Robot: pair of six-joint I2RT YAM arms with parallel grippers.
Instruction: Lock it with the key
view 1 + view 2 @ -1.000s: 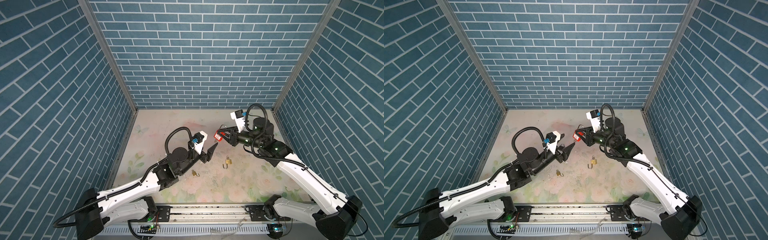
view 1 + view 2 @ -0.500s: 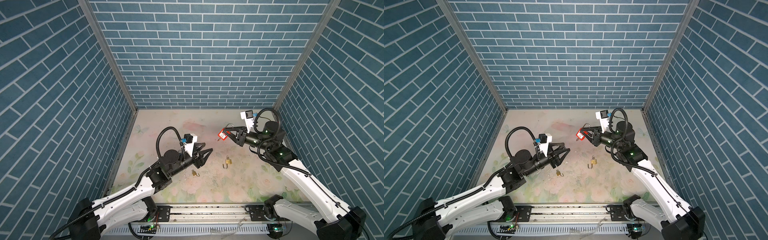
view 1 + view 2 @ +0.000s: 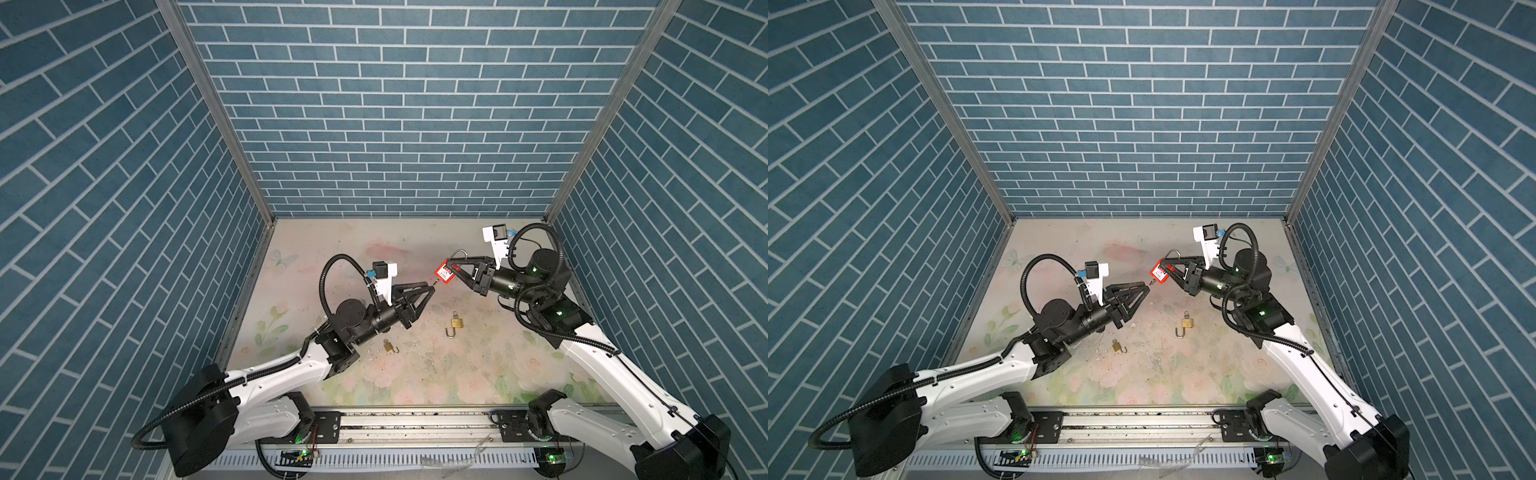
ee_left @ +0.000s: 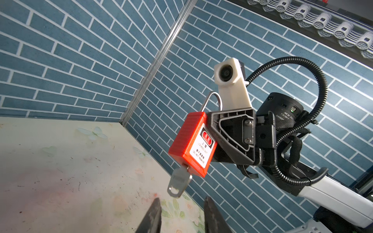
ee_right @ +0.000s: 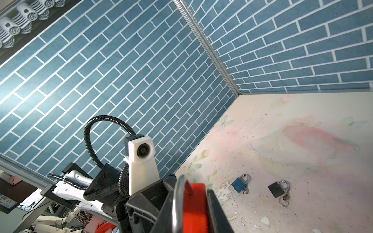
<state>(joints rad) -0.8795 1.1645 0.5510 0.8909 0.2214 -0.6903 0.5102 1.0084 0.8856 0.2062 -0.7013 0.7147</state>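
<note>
The right gripper (image 3: 452, 268) is clenched on the sides of a red padlock (image 3: 445, 273) and holds it in the air above the floral table (image 3: 374, 249), near the middle of the enclosure. In the left wrist view the padlock (image 4: 191, 143) carries a white warning label, and a silver key (image 4: 178, 184) sticks out of its keyhole end. The left gripper (image 4: 181, 203) is released. Its 2 fingertips (image 4: 155, 209) stand apart, just short of the key and not touching it. 2 brass padlocks (image 3: 456, 323) (image 3: 389, 346) lie on the table below with their shackles open. The right wrist view shows a blue padlock (image 5: 239, 184) and a dark padlock (image 5: 275, 189) lying side by side on the table.
</note>
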